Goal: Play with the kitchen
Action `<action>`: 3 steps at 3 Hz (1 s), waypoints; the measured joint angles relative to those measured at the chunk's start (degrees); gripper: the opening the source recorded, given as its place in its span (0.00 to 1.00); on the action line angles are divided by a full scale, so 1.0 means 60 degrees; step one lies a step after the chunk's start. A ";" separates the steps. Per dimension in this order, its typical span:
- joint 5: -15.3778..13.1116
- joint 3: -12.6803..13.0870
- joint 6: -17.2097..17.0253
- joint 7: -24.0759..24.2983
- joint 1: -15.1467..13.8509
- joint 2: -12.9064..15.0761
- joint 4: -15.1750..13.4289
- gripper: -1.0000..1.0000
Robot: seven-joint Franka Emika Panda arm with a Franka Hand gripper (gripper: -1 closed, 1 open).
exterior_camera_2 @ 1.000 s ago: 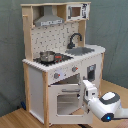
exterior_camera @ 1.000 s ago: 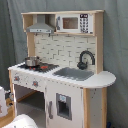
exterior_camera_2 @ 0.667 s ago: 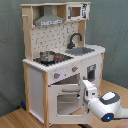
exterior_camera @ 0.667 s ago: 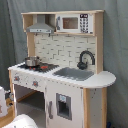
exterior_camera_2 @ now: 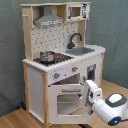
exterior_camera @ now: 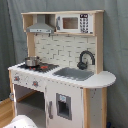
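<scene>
Standing against a grey curtain, the kitchen (exterior_camera_2: 62, 60) has its oven door (exterior_camera_2: 66, 100) hanging partly open, apparently because the arm's tool (exterior_camera_2: 91, 95) sits at its edge, though I cannot tell whether it is spread or pinching.

We see kitchen (exterior_camera: 65, 75) (exterior_camera_2: 60, 60) upright in both exterior views: white body, light-wood frame, black faucet over grey sink, small pot on stove, grey hood, windowed oven door tilted ajar in second exterior view.
</scene>
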 joint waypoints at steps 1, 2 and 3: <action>-0.0514 -0.0689 -0.0023 -0.0501 0.0272 0.0097 0.0015 1.00; -0.0786 -0.1334 -0.0001 -0.1339 0.0460 0.0136 0.0016 1.00; -0.0924 -0.1787 0.0112 -0.2407 0.0538 0.0183 0.0016 1.00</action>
